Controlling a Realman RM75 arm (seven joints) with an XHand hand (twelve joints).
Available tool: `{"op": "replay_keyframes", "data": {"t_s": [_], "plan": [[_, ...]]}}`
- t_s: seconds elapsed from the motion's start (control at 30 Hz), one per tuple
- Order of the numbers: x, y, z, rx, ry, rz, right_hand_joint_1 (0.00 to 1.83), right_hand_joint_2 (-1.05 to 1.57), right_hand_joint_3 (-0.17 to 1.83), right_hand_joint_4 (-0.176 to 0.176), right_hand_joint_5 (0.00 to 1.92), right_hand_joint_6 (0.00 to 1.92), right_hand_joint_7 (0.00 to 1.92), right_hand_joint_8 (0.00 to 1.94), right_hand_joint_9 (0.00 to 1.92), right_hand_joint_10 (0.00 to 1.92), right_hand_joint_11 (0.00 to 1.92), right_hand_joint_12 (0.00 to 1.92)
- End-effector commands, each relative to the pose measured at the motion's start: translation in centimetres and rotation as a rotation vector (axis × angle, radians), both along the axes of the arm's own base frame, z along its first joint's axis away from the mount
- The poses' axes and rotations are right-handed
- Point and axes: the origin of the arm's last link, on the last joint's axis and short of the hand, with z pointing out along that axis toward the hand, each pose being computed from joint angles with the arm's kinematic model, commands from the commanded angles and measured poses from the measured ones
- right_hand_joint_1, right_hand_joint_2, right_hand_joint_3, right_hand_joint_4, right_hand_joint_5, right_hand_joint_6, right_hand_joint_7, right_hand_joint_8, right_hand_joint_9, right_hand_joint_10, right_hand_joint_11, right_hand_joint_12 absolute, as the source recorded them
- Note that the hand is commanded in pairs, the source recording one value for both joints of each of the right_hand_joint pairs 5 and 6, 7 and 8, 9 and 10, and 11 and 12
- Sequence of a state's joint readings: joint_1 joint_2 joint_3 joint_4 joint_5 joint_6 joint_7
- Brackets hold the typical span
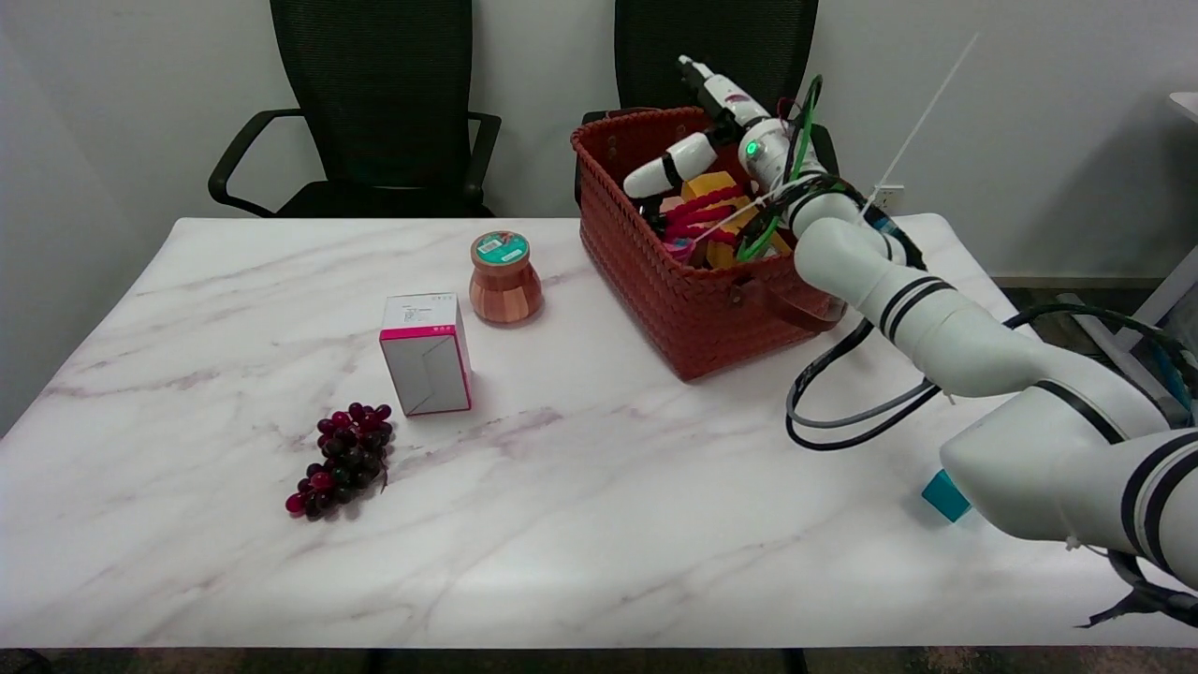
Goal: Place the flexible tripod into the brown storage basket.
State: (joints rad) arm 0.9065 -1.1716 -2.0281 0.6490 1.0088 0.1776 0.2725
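The brown storage basket [688, 309] stands on the marble table [562, 524], and everything else is placed from it. The right hand [697, 140] reaches over the basket's open top from the basket's right side, fingers spread: one white finger lies low across the opening, another points up past the far rim. Nothing is pinched among the fingers, though the wrist and a tangle of green and black cable cover part of the palm. Inside the basket, just under the hand, sits a jumble of pink, ribbed, bendy pieces with yellow behind them; this is probably the flexible tripod [700, 217], though its outline is broken up by cables and the near basket wall hides its lower part.

To the basket's left stands a small wooden jar [505, 278] with a green lid. Further left and nearer the camera is a white and pink box [426, 353], then a bunch of dark grapes [343, 459]. Well in front of the basket and to its right, a teal block [945, 494] is half hidden behind the arm.
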Motion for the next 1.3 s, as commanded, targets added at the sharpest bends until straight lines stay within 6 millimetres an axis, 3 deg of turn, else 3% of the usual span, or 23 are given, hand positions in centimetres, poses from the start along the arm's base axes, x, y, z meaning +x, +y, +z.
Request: {"op": "replay_keyframes", "data": {"t_s": [0.03,0.17,0.3,0.47,0.63,0.87,1.07,1.3], "plan": [[7.2,1.4,1.2,0.008,-0.007,0.181,0.92,-0.14,-0.10,0.000,0.00,0.00,0.05,0.05,0.09,0.09,0.00,0.00],[8.8,3.4,2.7,-0.035,-0.076,0.302,0.93,-0.08,-0.13,0.000,0.00,0.00,0.00,0.00,0.09,0.09,0.00,0.00],[9.1,6.6,4.2,-0.065,-0.118,0.403,1.04,0.04,0.29,0.000,0.06,0.06,0.04,0.04,0.17,0.17,0.00,0.00],[8.2,11.0,5.6,-0.119,-0.100,0.479,1.07,0.16,0.56,0.000,0.08,0.08,0.10,0.10,0.22,0.22,0.06,0.06],[5.5,15.6,6.9,-0.216,-0.028,0.485,1.09,0.19,0.65,0.000,0.08,0.08,0.12,0.12,0.23,0.23,0.09,0.09],[2.3,20.5,8.7,-0.345,0.021,0.460,1.11,0.20,0.75,0.000,0.08,0.08,0.15,0.15,0.26,0.26,0.13,0.13],[0.2,23.7,8.0,-0.392,0.034,0.458,1.12,0.17,0.81,0.000,0.07,0.07,0.16,0.16,0.27,0.27,0.14,0.14],[-1.3,27.1,5.5,-0.409,0.072,0.503,1.13,0.17,0.83,0.000,0.07,0.07,0.18,0.18,0.27,0.27,0.15,0.15]]}}
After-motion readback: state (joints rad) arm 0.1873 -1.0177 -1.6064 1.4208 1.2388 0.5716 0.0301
